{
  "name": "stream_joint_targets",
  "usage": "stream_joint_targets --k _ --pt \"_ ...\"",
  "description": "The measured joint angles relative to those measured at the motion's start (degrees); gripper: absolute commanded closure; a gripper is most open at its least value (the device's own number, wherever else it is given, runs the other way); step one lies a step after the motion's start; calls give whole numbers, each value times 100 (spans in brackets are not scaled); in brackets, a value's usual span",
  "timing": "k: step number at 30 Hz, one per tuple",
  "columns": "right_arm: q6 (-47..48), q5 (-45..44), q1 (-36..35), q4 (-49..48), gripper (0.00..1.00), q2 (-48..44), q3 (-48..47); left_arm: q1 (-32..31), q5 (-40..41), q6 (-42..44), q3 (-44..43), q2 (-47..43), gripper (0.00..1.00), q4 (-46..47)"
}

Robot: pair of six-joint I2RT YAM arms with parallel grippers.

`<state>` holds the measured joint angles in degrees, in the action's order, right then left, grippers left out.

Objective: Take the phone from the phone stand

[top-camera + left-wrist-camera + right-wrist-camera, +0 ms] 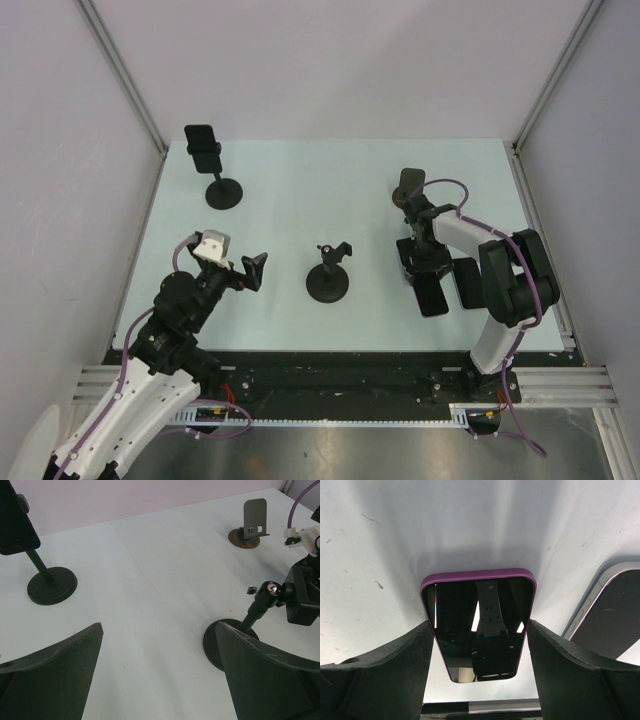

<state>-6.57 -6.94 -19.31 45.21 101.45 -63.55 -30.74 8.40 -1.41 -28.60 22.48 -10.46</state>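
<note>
Purple rims the case of the phone [480, 600] that lies screen-up on the pale table [300, 190], directly under the right gripper [425, 268]. In the right wrist view it sits between the two black fingers [395, 670], whose tips meet its two long edges, so the hand looks clamped on it, with bare table showing lower down between each finger and the case. From above, the phone reaches from under the gripper towards the near edge of the table. There are three phones: this one, a silver-edged phone [615, 615] flat on the table just beside it on its right, and a dark phone [203, 145] mounted on the far-left stand [224, 192]. There are also three stands: that one, a bare centre stand [328, 283] with a round base and ball-jointed clamp, and a flat-plate stand [254, 517] at the far right, bare and partly hidden behind the right arm from above. The left gripper [252, 270] hangs above the table near the centre stand, fingers wide apart, holding nothing.
</note>
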Motion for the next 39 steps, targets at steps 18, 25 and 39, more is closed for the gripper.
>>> stream_joint_targets --k 18,25,39 --pt "107 52 483 -131 32 -63 59 0 -2 0 0 2 0 0" --pt "105 50 490 -131 31 -63 59 0 -2 0 0 2 0 0" --pt "105 4 509 -138 31 -81 74 0 -2 0 0 2 0 0"
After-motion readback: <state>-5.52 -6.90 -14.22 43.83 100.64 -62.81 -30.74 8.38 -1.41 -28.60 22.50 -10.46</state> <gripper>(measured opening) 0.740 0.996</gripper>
